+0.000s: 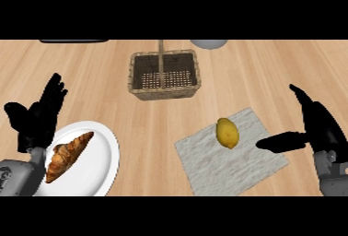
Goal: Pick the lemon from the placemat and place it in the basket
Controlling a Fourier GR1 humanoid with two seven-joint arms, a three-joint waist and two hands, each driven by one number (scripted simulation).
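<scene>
A yellow lemon lies on a pale grey placemat at the right of the wooden counter. The woven basket, with an upright handle and dark inside, stands further back near the middle and holds nothing that I can see. My right hand is open just right of the placemat, thumb pointing toward the lemon, a short gap away from it. My left hand rests open at the left edge, fingers up.
A white plate with a croissant on it sits front left, partly under my left hand. A grey rounded object and a dark flat item show at the far edge.
</scene>
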